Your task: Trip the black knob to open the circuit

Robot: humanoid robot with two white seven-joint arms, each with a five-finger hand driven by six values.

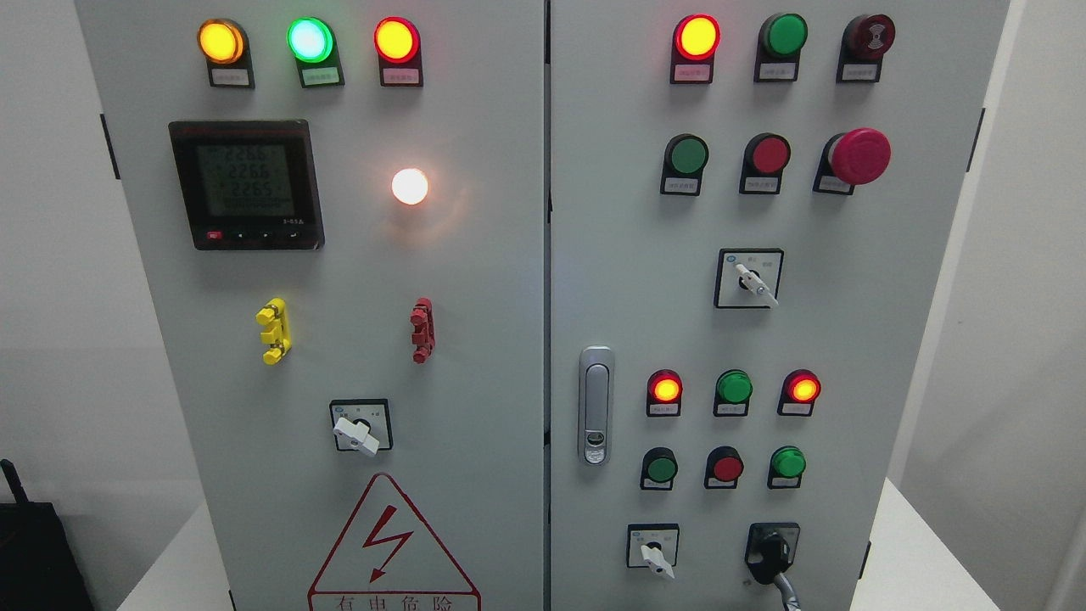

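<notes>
The black knob (770, 552) sits at the lower right of the grey cabinet's right door (848, 339), on a black square plate, with its handle pointing down and slightly right. No robot hand or arm shows in the head view.
A white rotary switch (653, 556) sits just left of the black knob. Above are rows of red and green lamps and buttons (731, 389), another white switch (751, 280), a red mushroom button (859, 156) and a door latch (596, 406). The left door holds a meter (246, 182).
</notes>
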